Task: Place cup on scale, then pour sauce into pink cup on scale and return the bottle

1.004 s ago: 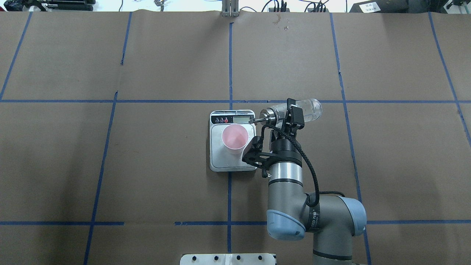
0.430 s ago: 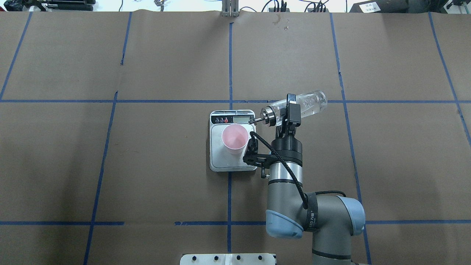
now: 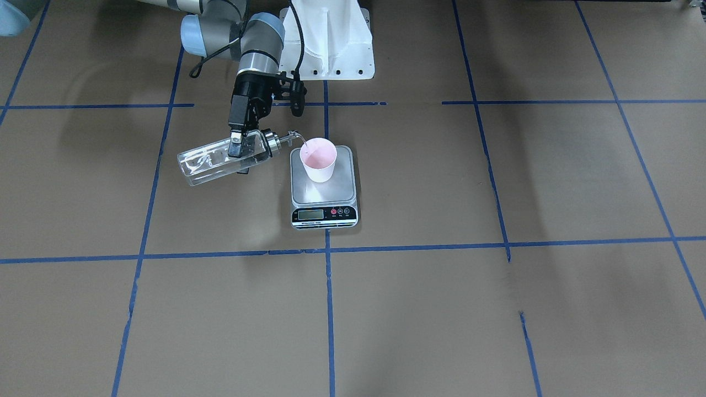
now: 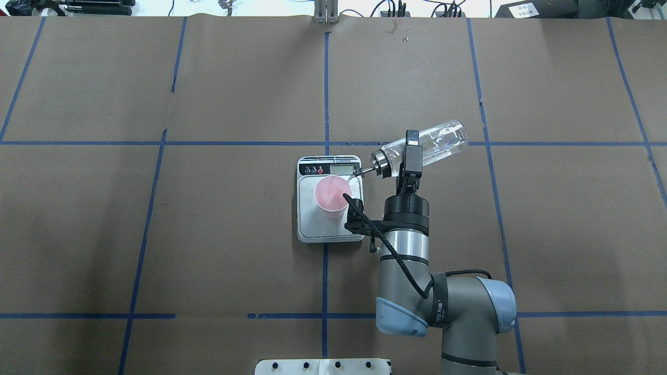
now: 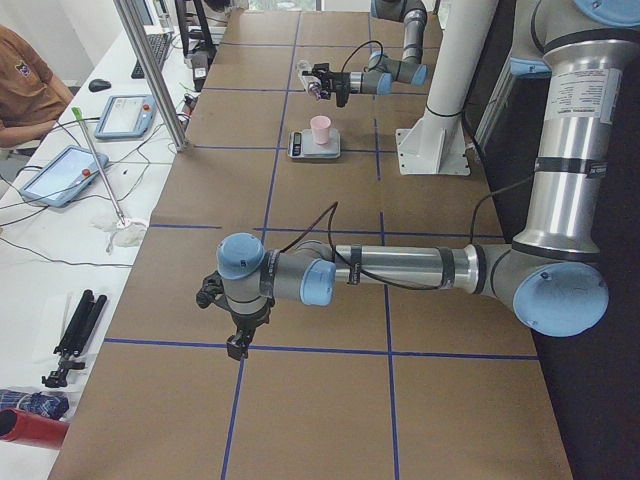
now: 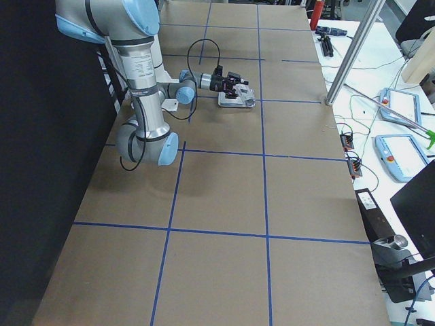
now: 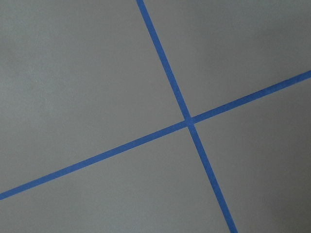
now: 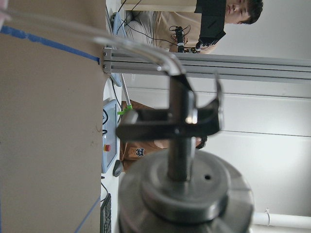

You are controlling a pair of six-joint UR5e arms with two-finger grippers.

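Note:
The pink cup (image 4: pixel 332 194) (image 3: pixel 318 157) stands upright on the scale (image 4: pixel 329 229) (image 3: pixel 322 194). My right gripper (image 4: pixel 411 154) (image 3: pixel 240 146) is shut on the clear glass bottle (image 4: pixel 443 141) (image 3: pixel 204 162). The bottle is held tipped nearly level beside the scale, its metal cap and spout (image 8: pixel 141 48) toward the cup. A thin stream of clear sauce (image 3: pixel 301 142) runs from the spout into the cup. My left gripper (image 5: pixel 237 345) hangs far away over a tape crossing. It shows only in the exterior left view, empty, and I cannot tell whether it is open or shut.
The white robot base mount (image 3: pixel 331 44) sits behind the scale. Blue tape lines (image 7: pixel 189 121) grid the brown table. Off the far edge are an aluminium post (image 5: pixel 150 70), tablets (image 5: pixel 130 115) and a seated person (image 5: pixel 25 80).
The right wrist has rotated further, swinging the bottle's base up and away. A stream now runs from the spout into the cup, which showed none before.

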